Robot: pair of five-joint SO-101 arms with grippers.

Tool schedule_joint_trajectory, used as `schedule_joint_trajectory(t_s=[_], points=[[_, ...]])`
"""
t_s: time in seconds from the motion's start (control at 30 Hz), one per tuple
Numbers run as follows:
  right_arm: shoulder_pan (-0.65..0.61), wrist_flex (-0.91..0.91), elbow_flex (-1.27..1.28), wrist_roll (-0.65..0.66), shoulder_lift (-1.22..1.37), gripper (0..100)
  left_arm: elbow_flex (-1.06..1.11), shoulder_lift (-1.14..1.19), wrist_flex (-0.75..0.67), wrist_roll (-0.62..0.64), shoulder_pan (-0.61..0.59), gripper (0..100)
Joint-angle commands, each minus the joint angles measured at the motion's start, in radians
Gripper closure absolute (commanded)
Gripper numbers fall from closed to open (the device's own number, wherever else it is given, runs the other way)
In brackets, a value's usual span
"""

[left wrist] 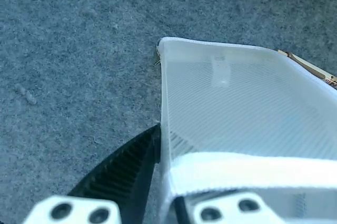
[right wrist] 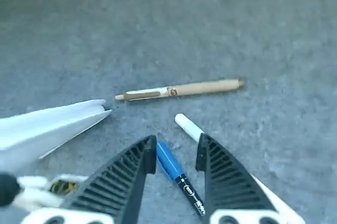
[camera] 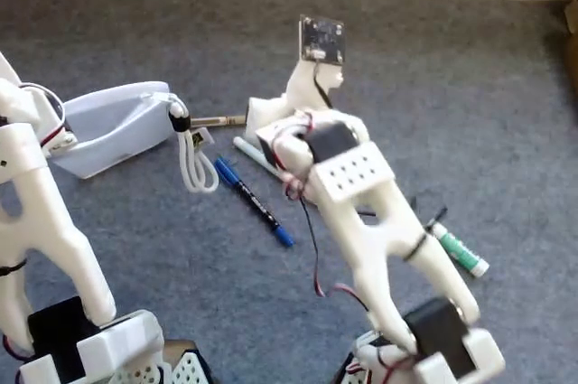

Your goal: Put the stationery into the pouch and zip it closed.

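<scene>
My left gripper [left wrist: 166,179] is shut on the rim of a white mesh pouch [left wrist: 237,103], holding its mouth up off the carpet; this pouch [camera: 113,126] lies at the left. My right gripper [right wrist: 177,146] is open well above a blue pen [right wrist: 169,163], which lies on the carpet below its fingers. Beside it lie a white pen [right wrist: 188,126] and, farther off, a tan pen [right wrist: 179,89]. The blue pen [camera: 254,201] lies slanted at the middle of the floor. A green-capped marker [camera: 461,253] lies at the right, behind the right arm.
A white cord loop [camera: 194,169] hangs from the pouch's zipper end onto the grey carpet [camera: 452,86]. The tan pen [camera: 217,120] points at the pouch's corner. Both arm bases stand at the near edge. Open carpet stretches at the back and right.
</scene>
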Motion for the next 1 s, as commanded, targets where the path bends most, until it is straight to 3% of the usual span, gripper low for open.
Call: schedule_joint_trajectory(t_s=[0.0,0.4,0.97], points=[[0.030,0.056,-0.183,-0.095,0.087,87.5,0.007,-0.015,0.006,0.012,-0.018,99],[0.041,0.122,-0.529,-0.290,0.449,87.5,0.021,-0.015,0.006,0.009,-0.018,99],[0.039,0.122,-0.906,-0.298,0.892,87.5,0.024,-0.015,0.006,0.008,-0.018,99]])
